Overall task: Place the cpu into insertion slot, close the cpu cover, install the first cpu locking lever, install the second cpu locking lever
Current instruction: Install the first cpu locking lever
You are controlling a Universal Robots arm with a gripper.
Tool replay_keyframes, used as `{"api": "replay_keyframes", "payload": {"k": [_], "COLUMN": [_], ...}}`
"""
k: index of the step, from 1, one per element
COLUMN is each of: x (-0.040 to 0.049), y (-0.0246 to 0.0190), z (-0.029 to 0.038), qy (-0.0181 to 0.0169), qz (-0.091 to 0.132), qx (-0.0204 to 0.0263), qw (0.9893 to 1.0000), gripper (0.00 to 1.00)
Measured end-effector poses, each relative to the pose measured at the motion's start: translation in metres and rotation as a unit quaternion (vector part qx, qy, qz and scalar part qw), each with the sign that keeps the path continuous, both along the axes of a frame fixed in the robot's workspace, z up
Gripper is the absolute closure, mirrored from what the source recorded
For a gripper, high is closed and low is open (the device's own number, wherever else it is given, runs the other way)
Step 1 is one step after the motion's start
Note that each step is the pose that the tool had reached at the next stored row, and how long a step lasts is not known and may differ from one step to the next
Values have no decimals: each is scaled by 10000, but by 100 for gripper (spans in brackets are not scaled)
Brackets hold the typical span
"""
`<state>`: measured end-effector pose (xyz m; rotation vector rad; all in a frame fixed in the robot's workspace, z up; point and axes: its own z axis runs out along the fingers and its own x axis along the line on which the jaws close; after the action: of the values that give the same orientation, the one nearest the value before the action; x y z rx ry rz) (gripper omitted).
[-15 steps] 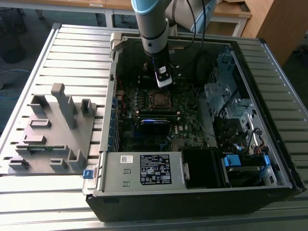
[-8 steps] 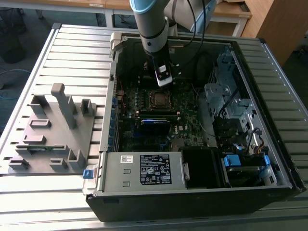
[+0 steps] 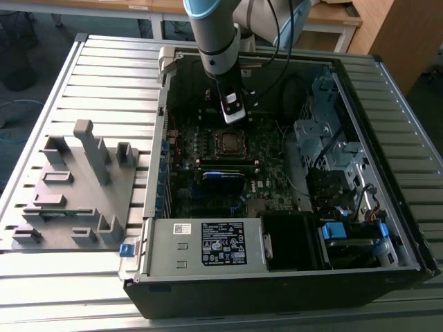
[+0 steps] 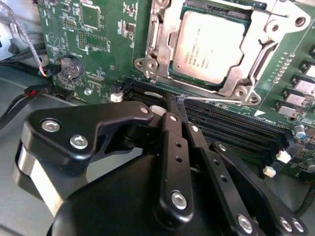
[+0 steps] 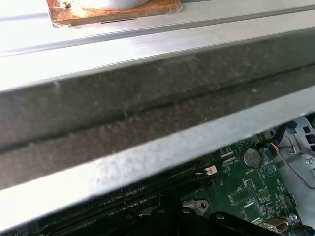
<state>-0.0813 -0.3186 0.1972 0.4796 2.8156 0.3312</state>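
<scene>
The cpu (image 4: 206,42), a dull silver square, sits in the insertion slot on the green motherboard, where it also shows as a small square (image 3: 228,142) in the exterior view. Only a black edge of the slot (image 4: 194,79) shows beneath it. The silvery cpu cover (image 4: 258,46) lies flat around the chip's rim. A thin metal locking lever (image 4: 221,102) runs along the socket side facing the memory slots. My black gripper (image 4: 176,104) is shut, its tips at the near end of that lever. In the exterior view the gripper (image 3: 233,116) hangs just behind the socket inside the case.
Long black memory slots (image 4: 236,128) lie right beside the gripper. A coin battery (image 4: 70,66) and cables sit on the board's edge. The case wall (image 5: 147,98) is close. A power supply (image 3: 208,245), drive cage (image 3: 318,138) and grey fixture (image 3: 76,187) surround the area.
</scene>
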Motion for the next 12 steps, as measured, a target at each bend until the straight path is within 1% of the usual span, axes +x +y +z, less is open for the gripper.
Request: {"api": "replay_keyframes", "payload": {"k": [5, 12], "x": [0, 1], "y": [2, 2], "z": [-1, -24], "qy": [0, -8], "qz": [0, 0], "qx": [0, -46], "qw": [10000, 10000], "gripper": [90, 90]}}
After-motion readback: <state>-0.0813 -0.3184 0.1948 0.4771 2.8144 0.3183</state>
